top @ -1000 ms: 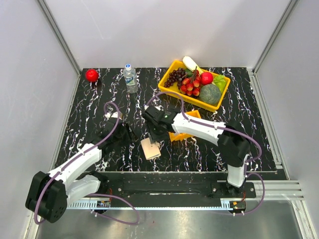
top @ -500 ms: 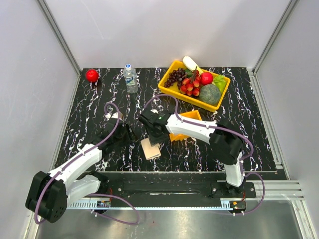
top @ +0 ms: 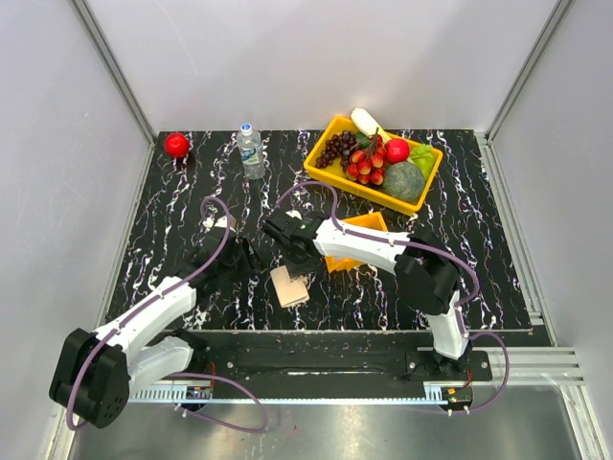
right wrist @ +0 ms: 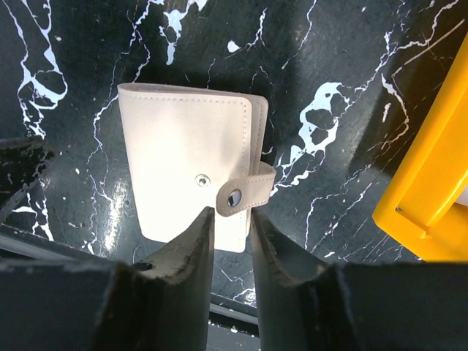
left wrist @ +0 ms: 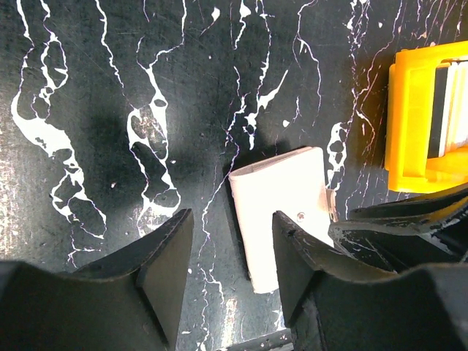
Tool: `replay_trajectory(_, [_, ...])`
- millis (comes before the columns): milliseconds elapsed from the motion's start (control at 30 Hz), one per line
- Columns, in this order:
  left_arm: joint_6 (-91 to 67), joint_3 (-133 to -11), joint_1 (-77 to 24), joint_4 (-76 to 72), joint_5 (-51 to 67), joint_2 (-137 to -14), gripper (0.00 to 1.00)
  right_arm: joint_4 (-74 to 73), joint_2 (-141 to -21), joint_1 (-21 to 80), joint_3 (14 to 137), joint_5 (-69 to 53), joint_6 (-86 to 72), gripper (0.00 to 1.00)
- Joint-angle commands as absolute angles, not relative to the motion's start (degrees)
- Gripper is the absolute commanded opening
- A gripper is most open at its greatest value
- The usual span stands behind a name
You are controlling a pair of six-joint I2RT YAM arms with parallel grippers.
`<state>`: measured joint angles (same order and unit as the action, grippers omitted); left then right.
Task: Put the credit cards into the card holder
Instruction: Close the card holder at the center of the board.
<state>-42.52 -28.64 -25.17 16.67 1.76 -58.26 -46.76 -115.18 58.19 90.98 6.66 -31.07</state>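
Note:
The card holder [top: 288,286] is a closed tan wallet lying flat near the table's front edge. In the right wrist view the card holder [right wrist: 175,164] has its snap strap [right wrist: 245,192] undone. My right gripper [right wrist: 232,216] hovers just above the strap with a narrow gap between its jaws and holds nothing; from above, the right gripper [top: 287,245] is just behind the wallet. My left gripper [left wrist: 230,219] is open and empty, low over the table just left of the wallet [left wrist: 281,201]. The credit cards [left wrist: 447,110] lie in the small orange tray [left wrist: 408,117].
The small orange tray [top: 368,222] sits right of the wallet, mostly under my right arm. A yellow tray [top: 324,174] of fruit stands at the back right. A water bottle [top: 250,150] and a red apple [top: 176,145] stand at the back left.
My right gripper has come down a little toward the wallet and narrowed its jaws. The left arm and the wallet have not moved.

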Motion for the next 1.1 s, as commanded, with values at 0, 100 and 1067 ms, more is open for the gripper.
replay_trajectory(0, [-42.54,-29.00,-25.05,14.15,2.90,-58.97,0.51,-48.25,-116.19,58.80,94.22,8.61,-30.32,0.29])
replay_trajectory(100, [-42.45,-28.92,-25.14,14.06,2.73,-59.15,0.50,-48.16,-115.84,58.80,94.39,8.88,-30.24,0.26])
replay_trajectory(1067, [-42.10,-28.74,-25.14,11.87,4.83,-61.79,0.49,-46.85,-114.35,58.80,93.78,9.05,-30.32,0.17])
